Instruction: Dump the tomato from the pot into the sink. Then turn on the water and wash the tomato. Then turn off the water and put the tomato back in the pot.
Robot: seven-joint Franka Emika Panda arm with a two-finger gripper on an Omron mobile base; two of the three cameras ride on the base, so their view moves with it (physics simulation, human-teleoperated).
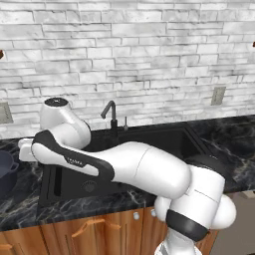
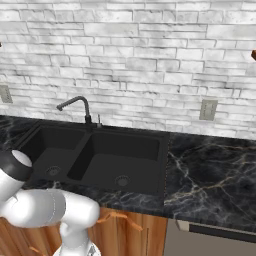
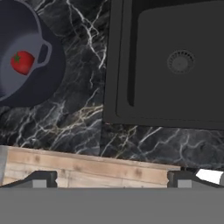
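The tomato (image 3: 22, 62) sits in the pot (image 3: 27, 89) on the counter at nine o'clock of the sink (image 3: 175, 100), so dumping hasn't begun; the gripper (image 3: 112, 178), fingers spread with nothing between them, must reach a pot handle.

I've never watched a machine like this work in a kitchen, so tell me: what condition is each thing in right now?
tomato: lying inside the pot, not yet dumped.
pot: upright on the counter beside the sink, nothing gripping it.
sink: both basins dry and bare.
tap: no water running.
fingers: spread apart, holding nothing, above the counter edge.
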